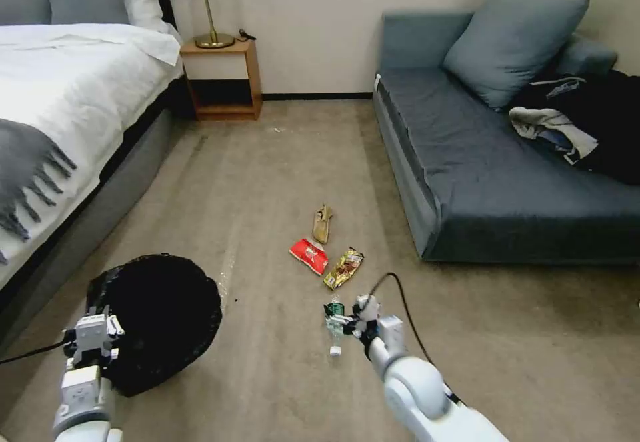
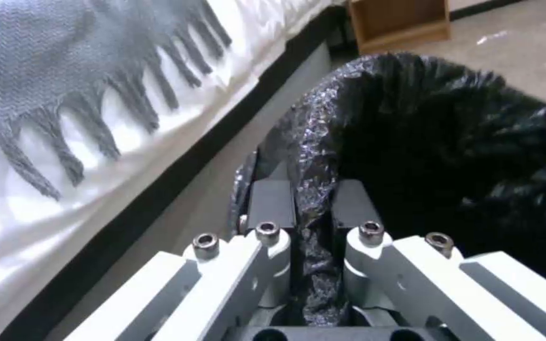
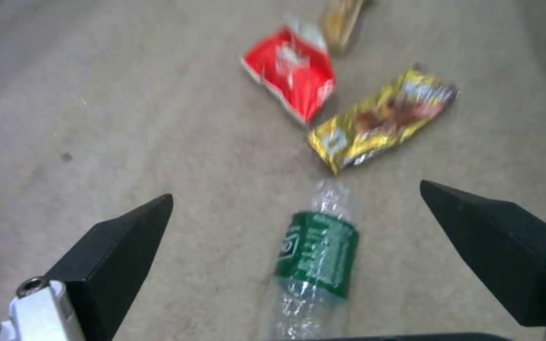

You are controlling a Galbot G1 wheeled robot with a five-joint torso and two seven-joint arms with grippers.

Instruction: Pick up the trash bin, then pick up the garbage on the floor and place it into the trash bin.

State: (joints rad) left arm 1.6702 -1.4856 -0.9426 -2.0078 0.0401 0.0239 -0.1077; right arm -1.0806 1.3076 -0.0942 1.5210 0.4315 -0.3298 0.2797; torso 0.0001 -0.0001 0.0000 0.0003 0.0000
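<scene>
The trash bin (image 1: 160, 315), round and lined with a crinkled black bag, hangs low beside the bed. My left gripper (image 1: 93, 337) is shut on its near rim; in the left wrist view the gripper (image 2: 314, 192) pinches the bag-covered rim of the bin (image 2: 450, 151). The garbage lies on the carpet: a clear bottle (image 1: 335, 325) with a green label, a red wrapper (image 1: 309, 255), a gold-brown wrapper (image 1: 344, 267) and a tan wrapper (image 1: 323, 223). My right gripper (image 1: 348, 325) is open just above the bottle (image 3: 317, 255), its fingers (image 3: 115, 246) on either side. Beyond lie the red wrapper (image 3: 292, 73) and gold wrapper (image 3: 380, 118).
A bed (image 1: 67, 95) with a fringed grey throw runs along the left. A wooden nightstand (image 1: 223, 79) with a lamp stands at the far wall. A blue-grey sofa (image 1: 493, 175) on the right carries a cushion and a clothes heap (image 1: 587, 129). Open carpet lies between.
</scene>
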